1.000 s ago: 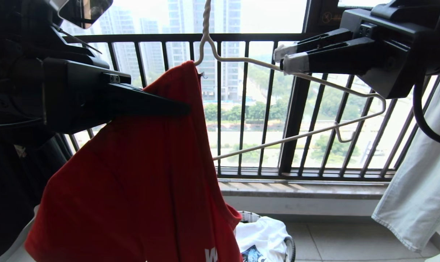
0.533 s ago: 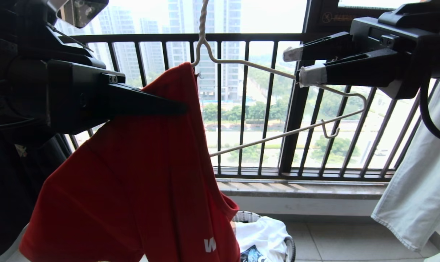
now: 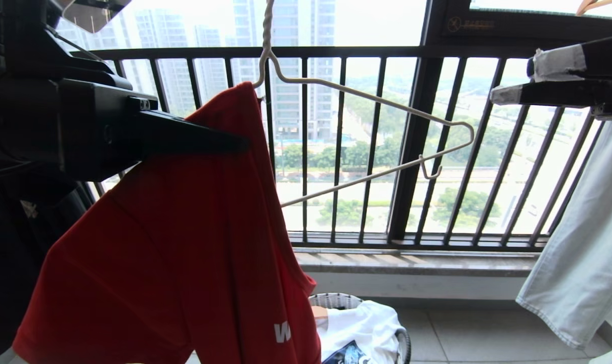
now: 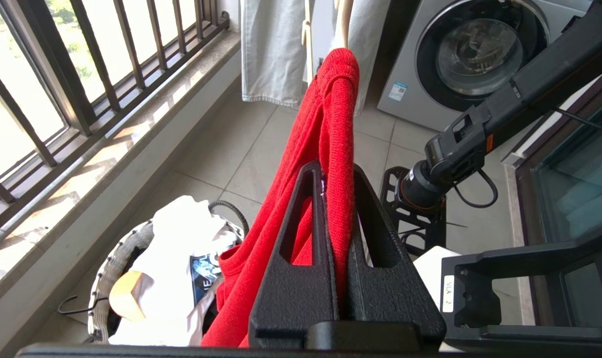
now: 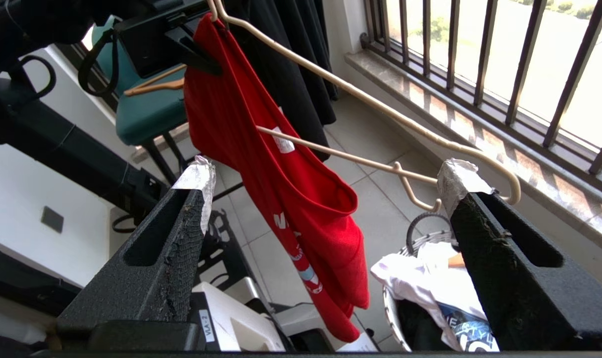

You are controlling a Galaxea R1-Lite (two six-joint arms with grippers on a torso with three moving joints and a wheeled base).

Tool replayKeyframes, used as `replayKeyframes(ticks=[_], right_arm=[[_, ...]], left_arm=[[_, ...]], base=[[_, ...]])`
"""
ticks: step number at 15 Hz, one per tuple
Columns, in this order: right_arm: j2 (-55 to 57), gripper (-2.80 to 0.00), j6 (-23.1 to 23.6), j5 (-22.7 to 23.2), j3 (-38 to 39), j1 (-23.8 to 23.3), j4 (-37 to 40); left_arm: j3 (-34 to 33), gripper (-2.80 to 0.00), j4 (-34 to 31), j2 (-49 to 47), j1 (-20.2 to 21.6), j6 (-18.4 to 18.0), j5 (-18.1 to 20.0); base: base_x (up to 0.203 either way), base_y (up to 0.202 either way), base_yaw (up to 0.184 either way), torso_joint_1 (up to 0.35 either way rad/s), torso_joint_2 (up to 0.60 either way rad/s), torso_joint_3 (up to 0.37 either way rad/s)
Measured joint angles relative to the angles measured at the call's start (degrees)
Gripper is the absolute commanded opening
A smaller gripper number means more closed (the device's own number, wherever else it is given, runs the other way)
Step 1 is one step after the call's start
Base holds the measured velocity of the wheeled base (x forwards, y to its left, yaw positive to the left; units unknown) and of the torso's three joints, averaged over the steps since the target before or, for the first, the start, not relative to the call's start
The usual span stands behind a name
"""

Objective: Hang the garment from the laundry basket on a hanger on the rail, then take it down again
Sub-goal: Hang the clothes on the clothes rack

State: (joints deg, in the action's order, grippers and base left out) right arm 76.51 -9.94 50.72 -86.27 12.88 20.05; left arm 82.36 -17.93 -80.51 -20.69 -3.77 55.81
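My left gripper [image 4: 333, 189] is clenched on the red garment [image 3: 184, 242], pinching a fold of cloth just below the top of the hanger [image 3: 366, 96]. Garment hangs bunched on the hanger's left arm only, near the neck of the hook; the hanger's right arm sticks out bare toward the dark railing [image 3: 336, 50]. The rail itself isn't in any view, only the twisted hook stem running up out of the head view.

My right gripper [image 5: 326, 184] is released, jaws wide, holding nothing, just beside the bare end of the hanger but apart from it.

Laundry basket [image 5: 420, 238] sits on the floor tiles below, near the window sill, with white clothes in it; the red shirt's hem dangles next to its rim.

Step in hand, my read: dressing the shirt onto the hanger, half done. Next move likely needs the right gripper to catch the loose shoulder or collar and pull it over the bare arm, while the left keeps the cloth from sliding off.
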Motion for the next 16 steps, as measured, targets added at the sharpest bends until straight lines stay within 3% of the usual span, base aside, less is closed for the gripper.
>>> replayKeyframes(ticks=[6, 11, 13, 16], right_arm=[[-7.78, -2.8, -0.74, -0.13, 19.17, 0.14, 2.39], [0.52, -2.8, -1.69, 2.53, 27.45, 0.94, -0.4], [5.29, -2.8, -4.36, 4.12, 29.45, 1.14, -5.2], [12.09, -2.8, -13.18, 5.23, 30.27, 3.47, -15.47]], left_arm=[[0.46, -2.8, 0.0, 1.33, -0.04, 0.46, 0.09], [0.63, -2.8, 0.03, 2.92, -0.06, 0.57, 0.17], [1.51, -2.8, 0.0, 3.22, -0.15, 0.59, 0.25], [3.93, -2.8, -0.01, 2.4, -0.15, 0.57, 0.3]], base=[[0.0, 0.0, 0.0, 0.0, 0.0, 0.0], [0.0, 0.0, 0.0, 0.0, 0.0, 0.0], [0.0, 0.0, 0.0, 0.0, 0.0, 0.0], [0.0, 0.0, 0.0, 0.0, 0.0, 0.0]])
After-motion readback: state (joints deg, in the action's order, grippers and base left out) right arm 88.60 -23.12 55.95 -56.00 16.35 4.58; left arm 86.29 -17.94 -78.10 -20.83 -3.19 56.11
